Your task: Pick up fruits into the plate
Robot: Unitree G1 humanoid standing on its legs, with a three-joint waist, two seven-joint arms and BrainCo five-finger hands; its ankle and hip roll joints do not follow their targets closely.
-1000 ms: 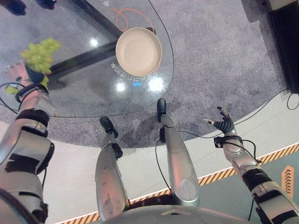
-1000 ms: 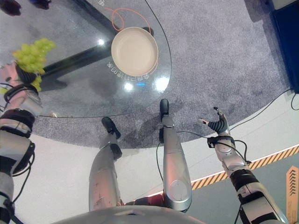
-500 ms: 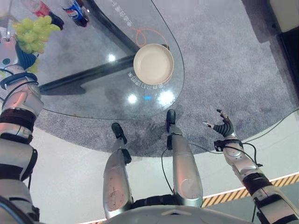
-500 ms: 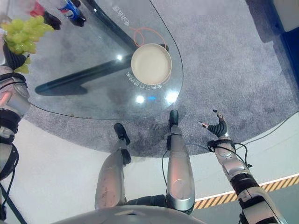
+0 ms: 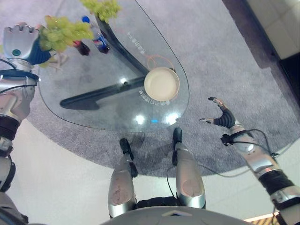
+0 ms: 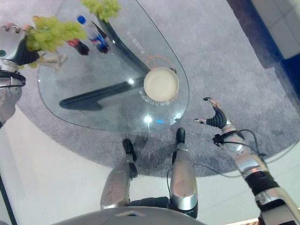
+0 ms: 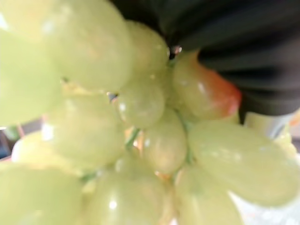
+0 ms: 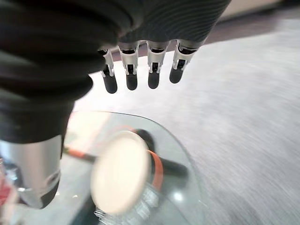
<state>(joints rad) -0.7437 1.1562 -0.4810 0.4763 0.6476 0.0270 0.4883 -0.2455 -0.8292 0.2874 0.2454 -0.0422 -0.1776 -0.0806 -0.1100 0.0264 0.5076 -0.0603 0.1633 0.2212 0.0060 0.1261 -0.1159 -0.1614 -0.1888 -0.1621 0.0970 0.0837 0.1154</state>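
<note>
My left hand (image 5: 21, 42) is raised at the far left, shut on a bunch of green grapes (image 5: 65, 30) that hangs over the glass table's left end. In the left wrist view the grapes (image 7: 140, 140) sit right against the hand's dark cover. A round cream plate (image 5: 161, 84) lies empty near the table's right edge, well to the right of the held bunch. A second bunch of green grapes (image 5: 103, 7) lies at the table's far end. My right hand (image 5: 222, 117) hangs open beyond the table's right side, over the carpet, holding nothing; its fingers (image 8: 140, 75) are off to the right of the plate (image 8: 119, 173).
The glass table (image 5: 93, 112) is a rounded triangle with a dark base beneath it. Two bottles (image 5: 96, 37) stand near the held grapes, a dark one (image 5: 79, 47) beside the blue-capped one. An orange cord loop (image 5: 157, 58) lies behind the plate. Grey carpet surrounds the table.
The camera has pulled back, so the table looks smaller and more of it shows. My left hand has kept the grapes and carried them higher. The right hand stays open.
</note>
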